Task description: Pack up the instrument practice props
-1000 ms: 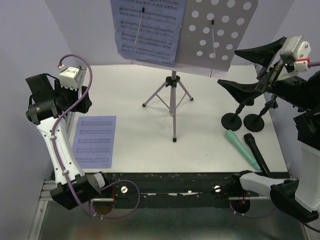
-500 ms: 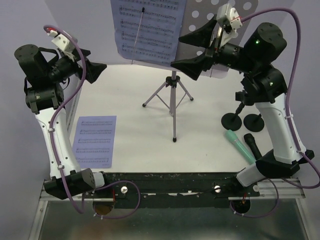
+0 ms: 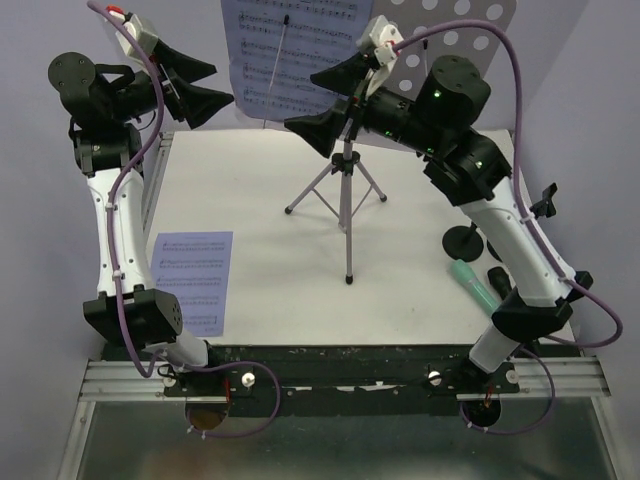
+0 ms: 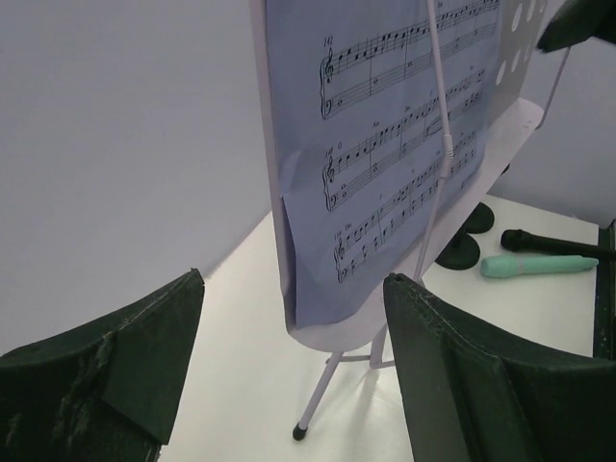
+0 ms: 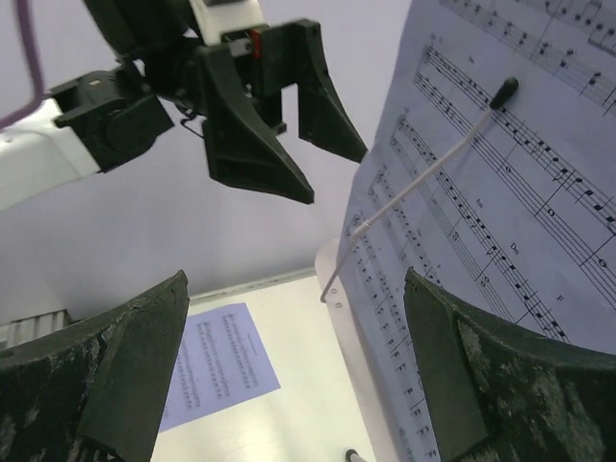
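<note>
Left gripper (image 3: 224, 84) is raised at upper left with its fingers spread and nothing between them. Its tips are just beside the left edge of the sheet-music page (image 3: 295, 55) on the stand; can't tell if they touch. In the left wrist view the same gripper (image 4: 294, 281) frames the page's lower-left corner (image 4: 385, 192), with a thin white page-holder wire (image 4: 438, 87) lying over the print.

Loose sheet-music page (image 3: 190, 280) lies flat on the table (image 3: 270, 200), near-left, beside the left arm.

Silver tripod (image 3: 345, 195) stands upright mid-table, legs splayed.

Right gripper (image 3: 300, 100) hangs in front of the stand page's lower right, jaws wide apart and holding nothing. The right wrist view shows it (image 5: 296, 279) facing the page edge, with the left gripper opposite.

Perforated desk (image 3: 470, 35) is at top right, partly behind the right arm.

Mint-green microphone (image 3: 475, 283) lies on the table at near right. Black microphone (image 3: 497, 278) is just beside it, mostly hidden by the arm. Two black round bases sit just behind them.
</note>
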`<action>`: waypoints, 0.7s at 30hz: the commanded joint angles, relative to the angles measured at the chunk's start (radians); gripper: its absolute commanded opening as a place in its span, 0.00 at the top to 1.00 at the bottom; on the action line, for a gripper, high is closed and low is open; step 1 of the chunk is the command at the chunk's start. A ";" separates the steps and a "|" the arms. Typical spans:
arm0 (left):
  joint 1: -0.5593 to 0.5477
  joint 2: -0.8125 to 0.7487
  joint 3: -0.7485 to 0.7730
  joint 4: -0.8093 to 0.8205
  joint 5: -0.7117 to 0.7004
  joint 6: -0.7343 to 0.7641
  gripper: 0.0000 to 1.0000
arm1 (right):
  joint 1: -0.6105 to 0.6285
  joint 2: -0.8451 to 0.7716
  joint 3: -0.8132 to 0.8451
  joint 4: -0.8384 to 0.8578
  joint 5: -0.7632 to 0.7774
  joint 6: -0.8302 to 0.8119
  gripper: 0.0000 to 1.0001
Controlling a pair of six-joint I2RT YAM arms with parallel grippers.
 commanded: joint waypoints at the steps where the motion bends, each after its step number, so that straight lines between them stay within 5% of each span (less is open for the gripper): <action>1: -0.032 0.046 0.083 0.164 0.060 -0.120 0.16 | 0.020 0.091 0.086 0.012 0.100 -0.007 0.01; 21: -0.130 0.068 0.017 0.200 0.008 -0.132 0.42 | 0.067 0.289 0.223 0.113 0.111 -0.061 0.01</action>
